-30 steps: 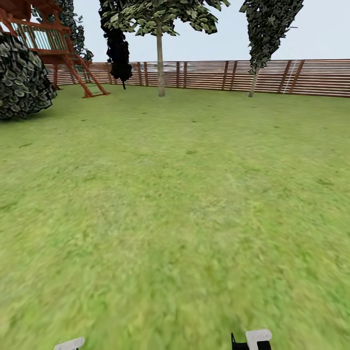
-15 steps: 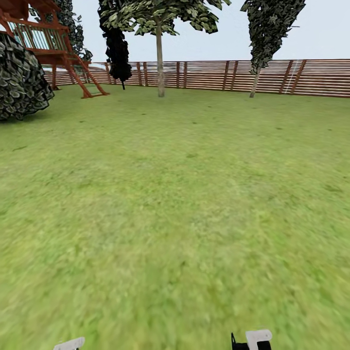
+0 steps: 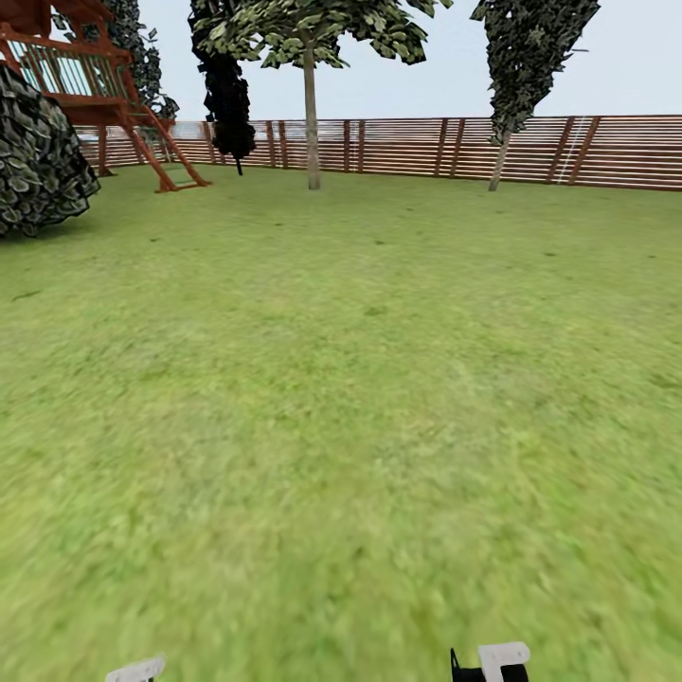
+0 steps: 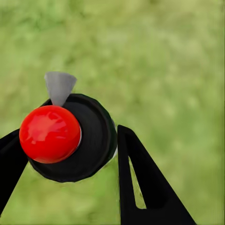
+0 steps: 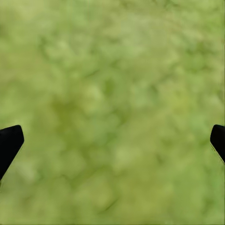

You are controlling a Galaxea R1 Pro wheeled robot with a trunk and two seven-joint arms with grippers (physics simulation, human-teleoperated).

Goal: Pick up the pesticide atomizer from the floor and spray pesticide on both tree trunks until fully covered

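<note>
My left gripper point(image 4: 70, 133) is shut on the pesticide atomizer point(image 4: 93, 136), seen from above in the left wrist view: a round dark body with a red top point(image 4: 49, 133) and a small grey nozzle point(image 4: 59, 86), over grass. My right gripper point(image 5: 116, 133) is open, with only lawn between its black fingertips point(image 5: 10, 143). In the head view, a tree with a bare pale trunk point(image 3: 311, 123) and a high green canopy stands far ahead by the fence. Another tree point(image 3: 499, 161), with a slimmer leaning trunk and darker foliage, stands to its right.
Green lawn point(image 3: 341, 398) stretches ahead to a reddish-brown slat fence point(image 3: 426, 147). A near-black narrow tree point(image 3: 227, 95), a red wooden play tower point(image 3: 104, 95) and a big dark leafy bush point(image 3: 38, 161) are at the far left.
The whole head view has shifted slightly: the bush slid toward the left edge and the grass flowed toward me, so the camera is moving. The arm parts at the bottom edge stay put.
</note>
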